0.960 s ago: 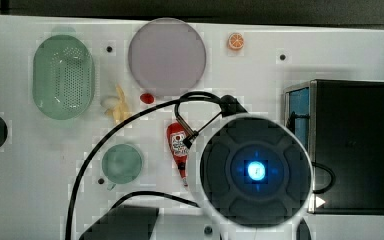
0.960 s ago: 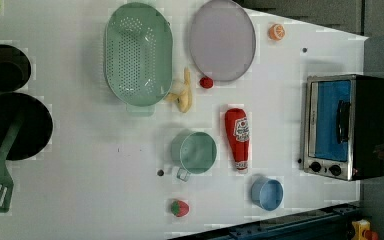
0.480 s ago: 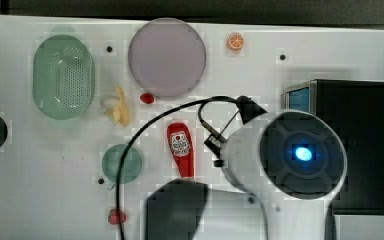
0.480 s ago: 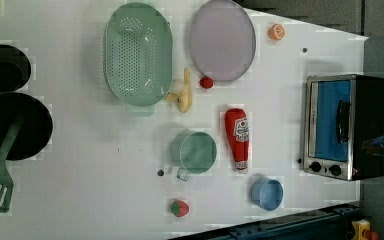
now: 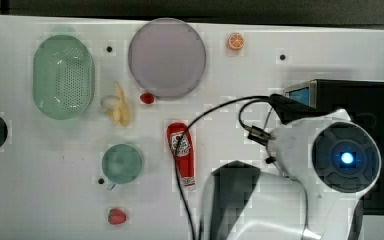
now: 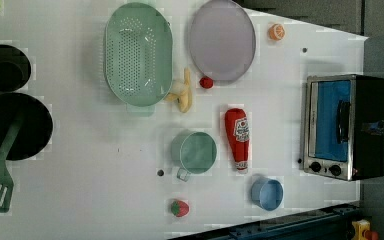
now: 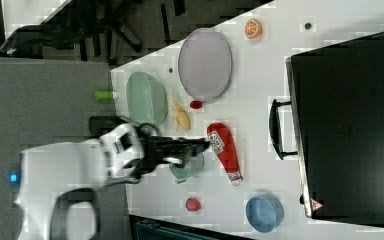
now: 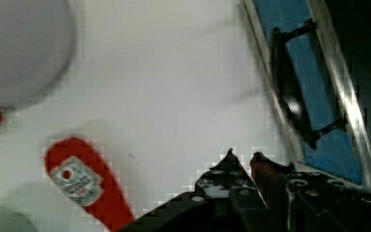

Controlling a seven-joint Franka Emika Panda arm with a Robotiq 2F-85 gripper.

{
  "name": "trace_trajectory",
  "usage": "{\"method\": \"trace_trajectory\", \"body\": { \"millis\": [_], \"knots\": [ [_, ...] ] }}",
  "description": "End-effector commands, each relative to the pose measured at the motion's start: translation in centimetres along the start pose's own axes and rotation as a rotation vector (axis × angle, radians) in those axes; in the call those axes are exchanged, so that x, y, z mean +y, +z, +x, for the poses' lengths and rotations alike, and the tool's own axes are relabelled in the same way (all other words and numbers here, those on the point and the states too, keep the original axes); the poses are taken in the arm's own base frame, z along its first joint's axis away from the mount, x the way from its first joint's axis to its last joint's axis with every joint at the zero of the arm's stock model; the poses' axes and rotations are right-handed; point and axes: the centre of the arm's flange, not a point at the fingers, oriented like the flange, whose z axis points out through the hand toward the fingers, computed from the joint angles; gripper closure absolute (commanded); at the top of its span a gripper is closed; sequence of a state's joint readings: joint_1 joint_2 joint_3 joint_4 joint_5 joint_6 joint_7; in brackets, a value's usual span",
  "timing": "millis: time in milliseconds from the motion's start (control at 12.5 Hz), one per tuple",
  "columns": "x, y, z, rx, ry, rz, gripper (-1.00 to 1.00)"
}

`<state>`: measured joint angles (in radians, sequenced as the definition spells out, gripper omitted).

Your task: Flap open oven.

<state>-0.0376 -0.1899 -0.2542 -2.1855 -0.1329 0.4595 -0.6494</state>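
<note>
The large black box-shaped toaster oven (image 6: 345, 126) with a silver front frame stands at the left view's right edge of the white counter (image 6: 105, 165), its blue-tinted glass door (image 6: 333, 120) shut and facing the red ketchup bottle (image 6: 237, 138) lying nearby. A dark bar handle (image 6: 343, 121) runs across the glass, held off it on short posts; small black knobs (image 6: 325, 168) sit on the frame beside the door, toward the light blue bowl (image 6: 267, 193).

The hand (image 8: 244, 162) appears in the wrist view near the oven's front frame, its two dark fingertips almost pressed together with only a sliver between them, pinching nothing. It touches neither handle nor door. In the top view the white arm (image 5: 325, 165) hangs over the oven.

The oven looks heavy and stiff, so it should stay put under a modest pull. The door is rigid glass in a metal frame and probably swings on a hinge along the edge opposite the handle. The bar looks smooth and slim, so the fingertips could slip off it. The best hold seems to be the middle of the bar: hook behind it in the gap to the glass, or spread the fingers and pinch it, then pull away in an arc, without knocking the glass
</note>
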Motion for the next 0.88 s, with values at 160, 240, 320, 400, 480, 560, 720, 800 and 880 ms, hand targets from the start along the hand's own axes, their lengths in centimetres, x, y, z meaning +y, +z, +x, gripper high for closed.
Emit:
{"method": "trace_trajectory", "body": {
  "millis": [160, 240, 320, 400, 480, 560, 720, 800, 880],
  "knots": [
    [4.9, 3.8, 1.3, 0.034, -0.205, -0.026, 0.65],
    [5.8, 4.8, 1.8, 0.036, -0.201, -0.031, 0.65],
    [6.6, 6.0, 2.1, 0.035, -0.193, -0.038, 0.65],
    [7.2, 7.1, 2.5, 0.035, -0.182, -0.045, 0.65],
    [7.6, 8.1, 2.9, 0.039, -0.175, -0.053, 0.65],
    [8.0, 9.0, 3.2, 0.048, -0.172, -0.061, 0.65],
    [8.5, 10.7, 3.7, 0.055, -0.185, -0.076, 0.65],
    [8.5, 11.5, 3.8, 0.048, -0.195, -0.081, 0.65],
    [8.5, 12.4, 3.9, 0.033, -0.208, -0.085, 0.65]
  ]
}}
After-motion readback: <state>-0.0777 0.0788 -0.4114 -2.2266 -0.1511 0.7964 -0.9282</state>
